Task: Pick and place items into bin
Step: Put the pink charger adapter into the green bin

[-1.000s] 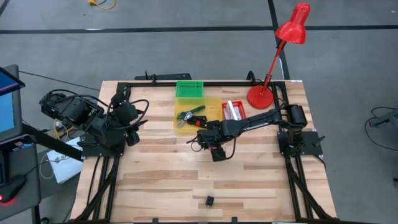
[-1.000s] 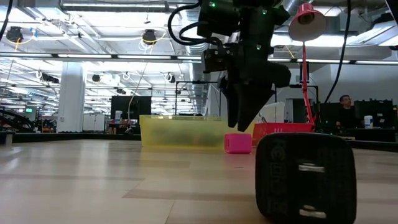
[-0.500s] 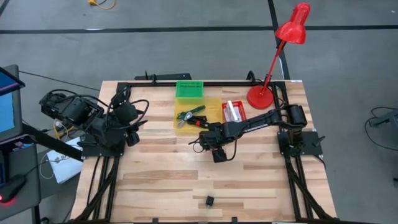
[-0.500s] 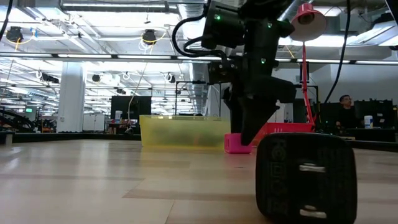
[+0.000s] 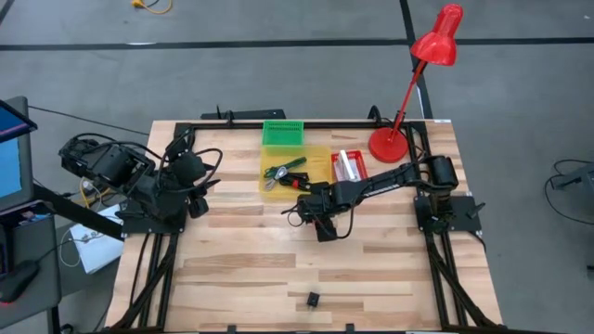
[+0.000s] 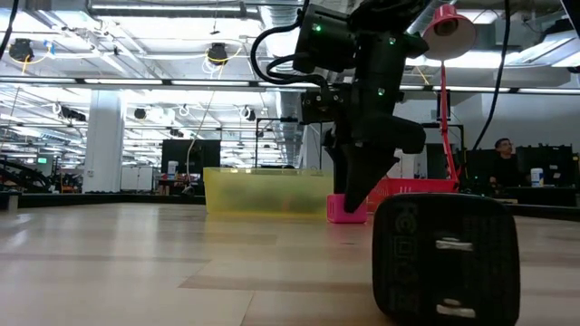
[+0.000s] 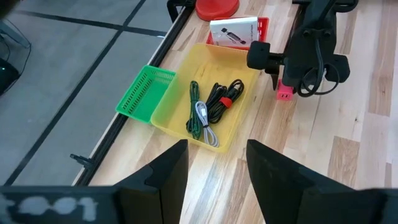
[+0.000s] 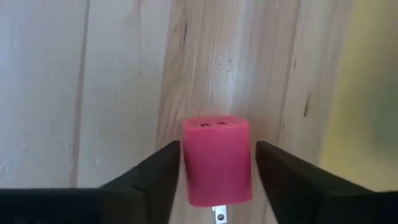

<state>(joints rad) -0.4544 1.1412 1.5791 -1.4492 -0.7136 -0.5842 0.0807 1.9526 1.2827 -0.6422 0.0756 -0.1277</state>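
Note:
A small pink block (image 8: 217,158) stands on the wooden table just in front of the yellow bin (image 5: 320,148); it also shows in the low view (image 6: 337,210) and the left wrist view (image 7: 285,94). My right gripper (image 8: 217,149) points down over it with one finger close on each side, a thin strip of wood showing beside one finger. In the high view the right gripper (image 5: 323,223) hides the block. My left gripper (image 7: 214,162) waits open and raised at the table's left side (image 5: 190,186). My right gripper straddles the pink block's two side faces (image 8: 186,162) from above, fingers pointing down. The block stands on the table. Whether the fingers touch its sides I cannot tell.
The bin holds green and black cables (image 7: 208,109). A white carded package (image 5: 348,165) lies beside it, a green basket (image 5: 282,133) behind it, and a red lamp's base (image 5: 388,145) at the far right. A black plug block (image 6: 446,258) stands near the front edge.
My right gripper has sunk toward the table, bringing its fingers down around the pink block, which has stayed in place.

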